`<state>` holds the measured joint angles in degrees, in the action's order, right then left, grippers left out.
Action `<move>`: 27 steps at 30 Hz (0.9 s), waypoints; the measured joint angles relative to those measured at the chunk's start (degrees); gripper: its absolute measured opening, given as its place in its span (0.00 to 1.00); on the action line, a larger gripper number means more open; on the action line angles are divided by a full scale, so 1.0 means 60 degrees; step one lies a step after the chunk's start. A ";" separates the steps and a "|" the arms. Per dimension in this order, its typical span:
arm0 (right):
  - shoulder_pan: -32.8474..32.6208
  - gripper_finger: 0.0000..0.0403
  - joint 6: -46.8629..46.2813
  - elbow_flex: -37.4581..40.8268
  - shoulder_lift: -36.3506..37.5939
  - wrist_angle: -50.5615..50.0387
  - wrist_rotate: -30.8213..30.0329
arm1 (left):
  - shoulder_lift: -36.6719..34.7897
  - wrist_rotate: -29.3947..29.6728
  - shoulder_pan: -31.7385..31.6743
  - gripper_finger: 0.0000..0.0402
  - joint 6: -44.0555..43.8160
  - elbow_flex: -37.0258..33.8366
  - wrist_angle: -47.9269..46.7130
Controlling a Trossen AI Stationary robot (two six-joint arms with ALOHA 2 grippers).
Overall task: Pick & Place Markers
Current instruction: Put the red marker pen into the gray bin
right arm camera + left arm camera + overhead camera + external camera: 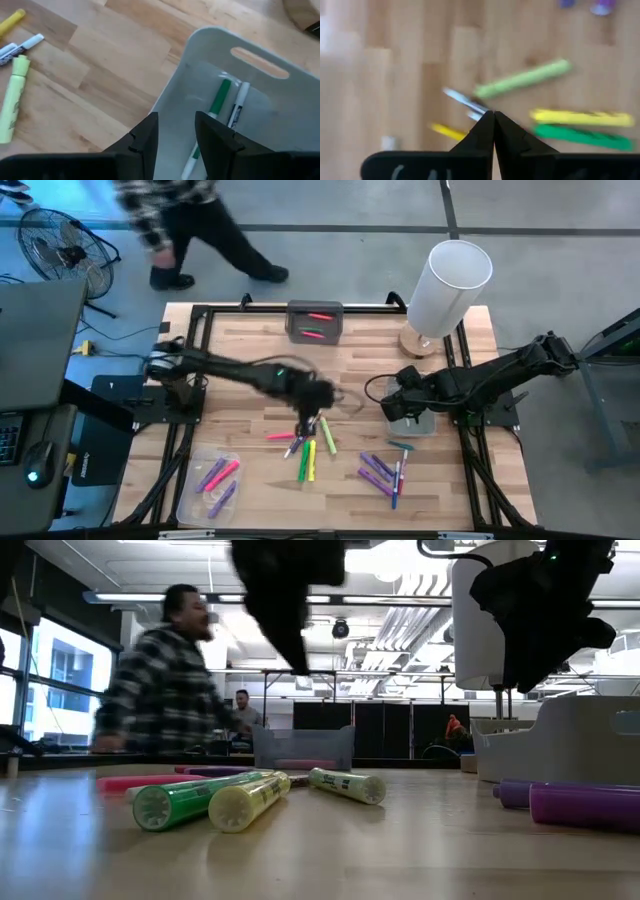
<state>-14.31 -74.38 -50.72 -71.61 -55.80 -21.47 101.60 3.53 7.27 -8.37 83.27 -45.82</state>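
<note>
Across the middle of the wooden bench [250, 350] lie the markers [310, 452]: a loose cluster of green, yellow and pink ones, with a purple group [378, 472] nearer the right arm and a few more in a clear tray [190, 498] at the front left. The left gripper [493, 116] hangs just over the central cluster, its jaws clenched to a point with nothing visibly between them. To do this pick well it should probably part them, settle squarely across one barrel that lies clear of its neighbours, and only then close. The right gripper [175, 131] hovers over a white bin [215, 45] with jaws released; a green marker and a white-barrelled one already lie inside.

At the bench's far edge sits a grey tray [315, 321] with two markers, beside a white cylinder on a wooden base [447, 285]. Beyond, a person in a checked shirt [165, 680] walks past, and a floor fan [62, 248] stands to the left.
</note>
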 joint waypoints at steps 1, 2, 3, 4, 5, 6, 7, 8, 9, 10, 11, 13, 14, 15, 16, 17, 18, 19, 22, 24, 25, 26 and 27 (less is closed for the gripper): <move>0.0000 0.29 0.0004 0.0000 0.0000 0.0045 0.0030 | -0.0391 0.0011 0.0214 0.01 -0.0379 -0.0593 0.0176; -0.0002 0.29 0.0009 0.0000 0.0000 0.0085 0.0058 | -0.0715 0.0030 0.0402 0.01 -0.0738 -0.1151 0.0495; -0.0039 0.28 0.0009 0.0000 0.0000 0.0138 0.0097 | -0.1035 0.0068 0.0575 0.01 -0.1057 -0.1669 0.1074; -0.0073 0.27 0.0010 0.0000 0.0000 0.0225 0.0103 | -0.1362 0.0211 0.0767 0.00 -0.1373 -0.2178 0.1537; -0.0124 0.26 0.0030 0.0000 0.0000 0.0321 0.0070 | -0.1761 0.0406 0.0951 0.00 -0.1705 -0.2651 0.1699; -0.0191 0.24 0.0079 0.0000 0.0004 0.0391 0.0047 | -0.2155 0.0652 0.1155 0.00 -0.2021 -0.3054 0.1793; -0.0253 0.21 0.0157 0.0000 0.0004 0.0487 0.0051 | -0.2555 0.0903 0.1352 0.00 -0.2319 -0.3395 0.1968; -0.0293 0.18 0.0190 0.0000 0.0004 0.0623 0.0059 | -0.2947 0.1167 0.1542 0.00 -0.2593 -0.3707 0.2030; -0.0332 0.14 0.0198 0.0000 0.0004 0.0754 0.0073 | -0.3333 0.1416 0.1729 0.00 -0.2828 -0.3997 0.1923; -0.0367 0.09 0.0202 0.0000 0.0004 0.0876 0.0103 | -0.3652 0.1636 0.1902 0.00 -0.3007 -0.4232 0.1819; -0.0402 0.05 0.0217 0.0000 0.0004 0.1010 0.0116 | -0.3954 0.1854 0.2050 0.00 -0.3142 -0.4437 0.1877; -0.0462 0.02 0.0274 -0.0036 0.0004 0.1231 0.0120 | -0.4626 0.2240 0.2340 0.00 -0.3249 -0.4846 0.1738; -0.0505 0.02 0.0268 -0.0118 0.0004 0.1311 0.0155 | -0.4912 0.2402 0.2488 0.00 -0.3285 -0.4994 0.1736; -0.0560 0.02 0.0168 -0.0262 -0.0004 0.1337 0.0181 | -0.5211 0.2580 0.2600 0.00 -0.3348 -0.5121 0.1838; -0.0639 0.01 0.0050 -0.0456 -0.0070 0.1332 0.0200 | -0.5507 0.2732 0.2709 0.00 -0.3419 -0.5283 0.1769; -0.0759 0.01 -0.0032 -0.0721 -0.0172 0.1288 0.0207 | -0.5781 0.2823 0.2828 0.00 -0.3488 -0.5452 0.1542; -0.0931 0.00 -0.0104 -0.1047 -0.0288 0.1265 0.0138 | -0.6022 0.2888 0.2923 0.00 -0.3552 -0.5592 0.1486; -0.1111 0.01 -0.0227 -0.1425 -0.0500 0.1205 0.0012 | -0.6236 0.2974 0.2989 0.00 -0.3619 -0.5708 0.1608; -0.1559 0.00 -0.0448 -0.2943 -0.1513 0.0384 -0.0084 | -0.6824 0.3016 0.3143 0.00 -0.3719 -0.6071 0.1538; -0.1808 0.00 -0.0845 -0.4174 -0.2465 -0.0692 0.0078 | -0.7044 0.3016 0.3251 0.00 -0.3728 -0.6177 0.1573; -0.1917 0.00 -0.1086 -0.4834 -0.2936 -0.1354 0.0174 | -0.7154 0.2994 0.3256 0.00 -0.3714 -0.6218 0.1437; -0.2054 0.00 -0.1374 -0.5443 -0.3397 -0.1985 0.0343 | -0.7208 0.2970 0.3260 0.00 -0.3686 -0.6226 0.1312; -0.2177 0.00 -0.1711 -0.6091 -0.3906 -0.2688 0.0567 | -0.7220 0.2959 0.3245 0.00 -0.3679 -0.6222 0.1313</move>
<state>-27.37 -84.64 -87.27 -95.05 -71.93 -18.07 58.28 21.29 26.74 -30.44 45.94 -37.94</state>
